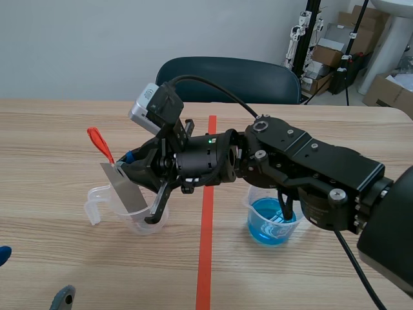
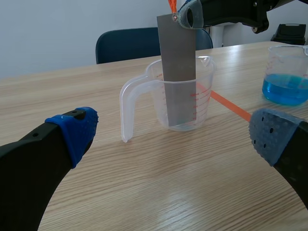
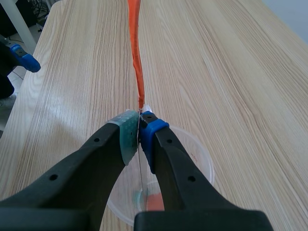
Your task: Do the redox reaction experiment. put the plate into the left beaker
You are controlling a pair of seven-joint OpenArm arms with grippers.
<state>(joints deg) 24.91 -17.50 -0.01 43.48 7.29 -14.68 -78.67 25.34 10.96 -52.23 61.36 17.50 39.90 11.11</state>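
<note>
The plate (image 1: 126,190) (image 2: 177,67) is pinched at its upper end by the right end effector (image 1: 122,165) (image 3: 139,132), with an orange strip (image 1: 98,142) (image 3: 136,48) rising from the pinch. Its lower end is sunk inside the left beaker (image 1: 95,203) (image 2: 202,91), set toward the tabletop's (image 1: 51,129) left side. Blue liquid is held in the right beaker (image 1: 271,223) (image 2: 288,72), across the tape line (image 1: 205,258). The left end effector (image 2: 175,134) is held spread near the near edge

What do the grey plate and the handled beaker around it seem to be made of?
The plate is likely metal, though the kind cannot be told: thin, flat, dull grey with a faint brushed sheen and crisp straight edges. The beaker is probably clear plastic: a slightly cloudy see-through wall, a moulded handle, a printed red scale, and the plate showing through it.
</note>
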